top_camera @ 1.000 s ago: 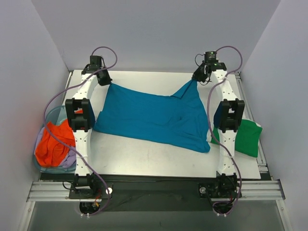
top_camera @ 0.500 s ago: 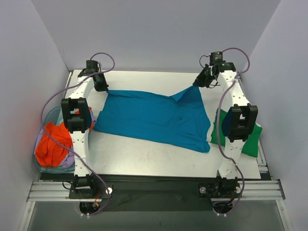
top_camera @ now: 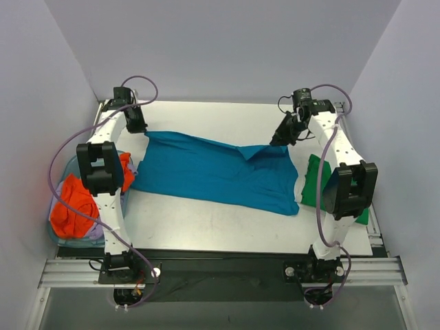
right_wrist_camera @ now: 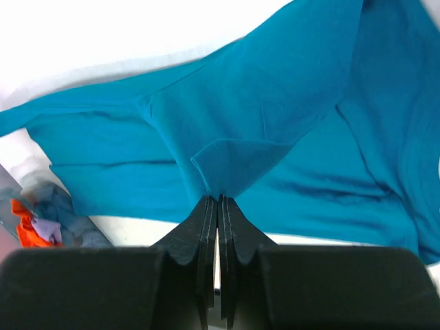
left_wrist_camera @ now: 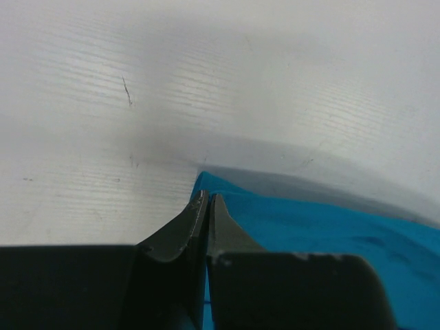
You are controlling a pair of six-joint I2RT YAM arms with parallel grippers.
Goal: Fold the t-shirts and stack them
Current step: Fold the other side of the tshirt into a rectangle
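A teal t-shirt [top_camera: 206, 172] lies spread across the middle of the white table [top_camera: 220, 227]. My left gripper [top_camera: 142, 129] is shut on its far left corner, low at the table; the corner shows in the left wrist view [left_wrist_camera: 206, 187]. My right gripper [top_camera: 278, 139] is shut on the far right corner of the teal shirt [right_wrist_camera: 227, 165] and holds it lifted above the rest of the shirt. A folded green t-shirt [top_camera: 317, 185] lies at the table's right edge, partly behind the right arm.
A blue basket [top_camera: 69, 206] left of the table holds orange and lilac garments. Grey walls close in the back and both sides. Purple cables loop off both arms.
My left gripper has moved left and a little toward me with its corner. My right gripper has moved up and toward me, drawing its corner over the shirt.
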